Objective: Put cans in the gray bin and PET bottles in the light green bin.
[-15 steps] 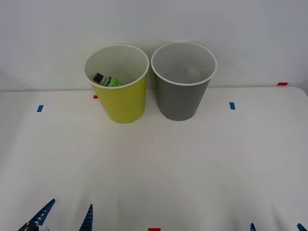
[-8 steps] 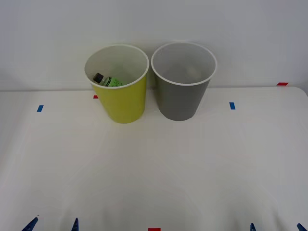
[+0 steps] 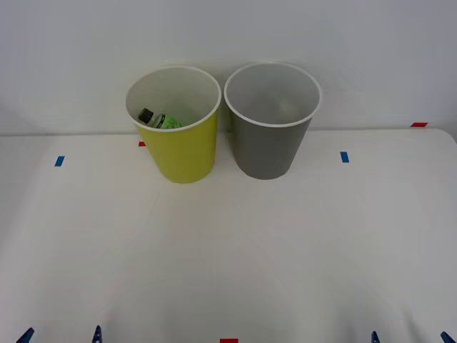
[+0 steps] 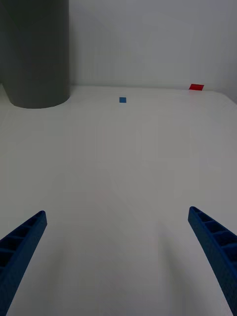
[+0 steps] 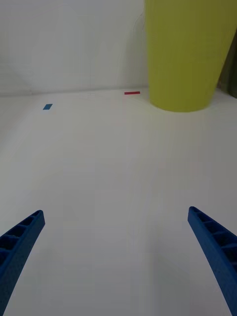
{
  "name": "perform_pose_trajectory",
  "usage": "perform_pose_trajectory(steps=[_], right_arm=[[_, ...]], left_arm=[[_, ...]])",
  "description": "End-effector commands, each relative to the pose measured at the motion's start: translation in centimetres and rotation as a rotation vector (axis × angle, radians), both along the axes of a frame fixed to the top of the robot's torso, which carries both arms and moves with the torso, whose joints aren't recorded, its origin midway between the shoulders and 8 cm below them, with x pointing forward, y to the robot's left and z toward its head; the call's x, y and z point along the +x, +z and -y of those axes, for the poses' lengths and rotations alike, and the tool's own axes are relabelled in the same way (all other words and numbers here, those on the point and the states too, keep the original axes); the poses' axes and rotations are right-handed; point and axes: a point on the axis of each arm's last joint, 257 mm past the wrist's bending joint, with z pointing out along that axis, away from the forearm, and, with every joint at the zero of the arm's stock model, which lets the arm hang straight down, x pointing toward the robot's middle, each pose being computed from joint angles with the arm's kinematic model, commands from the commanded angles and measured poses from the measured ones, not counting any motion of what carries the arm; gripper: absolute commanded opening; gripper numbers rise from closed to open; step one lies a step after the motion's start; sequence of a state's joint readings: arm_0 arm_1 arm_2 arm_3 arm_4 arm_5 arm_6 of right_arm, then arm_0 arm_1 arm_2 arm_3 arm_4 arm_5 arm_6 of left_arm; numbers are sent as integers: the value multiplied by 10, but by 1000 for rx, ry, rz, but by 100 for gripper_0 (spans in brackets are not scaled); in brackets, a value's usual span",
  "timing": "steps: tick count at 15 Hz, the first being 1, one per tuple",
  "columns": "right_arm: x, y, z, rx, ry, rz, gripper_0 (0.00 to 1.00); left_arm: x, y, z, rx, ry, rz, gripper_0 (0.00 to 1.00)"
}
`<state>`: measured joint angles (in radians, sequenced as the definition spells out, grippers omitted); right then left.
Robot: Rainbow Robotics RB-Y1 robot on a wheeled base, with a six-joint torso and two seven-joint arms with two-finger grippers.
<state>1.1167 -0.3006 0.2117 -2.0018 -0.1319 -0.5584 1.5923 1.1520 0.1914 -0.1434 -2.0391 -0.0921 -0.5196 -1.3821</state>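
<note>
Left gripper (image 3: 61,334) has pulled back since a second ago, just tips at the near bench (image 3: 228,250) edge, fingers apart. Right gripper (image 3: 410,336) unchanged, fingers apart. One PET bottle (image 3: 158,119) inside the light green bin (image 3: 182,153), likely tilted. Gray bin (image 3: 268,146) just beside it. Two bins, open bench nearer.

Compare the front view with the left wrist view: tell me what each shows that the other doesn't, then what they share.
Front view alone: the small clear plastic bottle with a green label lying inside the round yellow-green bin, and the whole dark gray bin. Left wrist view alone: more than just the tips of the left gripper's blue fingers, spread wide over the white table. Both: the yellow-green bin's outside wall.
</note>
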Motion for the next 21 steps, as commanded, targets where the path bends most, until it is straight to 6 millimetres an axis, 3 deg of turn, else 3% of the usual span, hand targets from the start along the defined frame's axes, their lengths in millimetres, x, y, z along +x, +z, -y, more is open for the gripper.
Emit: perform_pose_trajectory(steps=[1, 21], right_arm=[[0, 0, 0, 0, 0, 0, 100], [0, 0, 0, 0, 0, 0, 100]], left_arm=[[-5, 6, 1, 6, 7, 13, 100], [-6, 7, 2, 8, 6, 9, 100]])
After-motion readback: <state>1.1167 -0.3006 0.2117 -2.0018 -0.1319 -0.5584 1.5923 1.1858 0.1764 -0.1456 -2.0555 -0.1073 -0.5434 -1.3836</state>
